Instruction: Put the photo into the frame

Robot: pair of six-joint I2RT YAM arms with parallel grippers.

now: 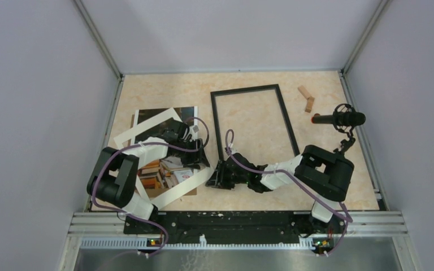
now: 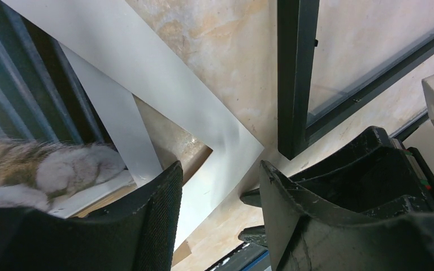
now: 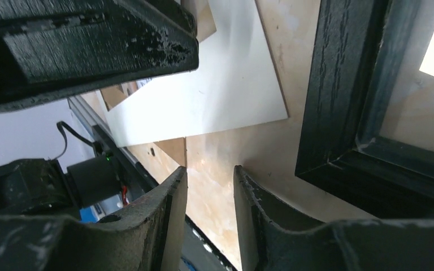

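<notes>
The photo (image 1: 168, 167) lies flat at the left, its book stacks showing through a white mat border (image 1: 144, 129) that lies askew on it. A strip of it shows in the left wrist view (image 2: 39, 169). The empty black frame (image 1: 215, 121) lies in the middle of the table, its near left corner in both wrist views (image 2: 296, 73) (image 3: 339, 113). My left gripper (image 1: 201, 160) (image 2: 219, 192) is open and empty over the mat's near right corner (image 2: 203, 118). My right gripper (image 1: 213, 178) (image 3: 210, 195) is narrowly open and empty, low over bare table beside that frame corner.
A brown board (image 1: 159, 192) lies under the photo and mat, one corner showing (image 3: 172, 149). Two small wooden blocks (image 1: 306, 98) and a black microphone on a stand (image 1: 342, 119) are at the back right. Walls enclose the table on three sides.
</notes>
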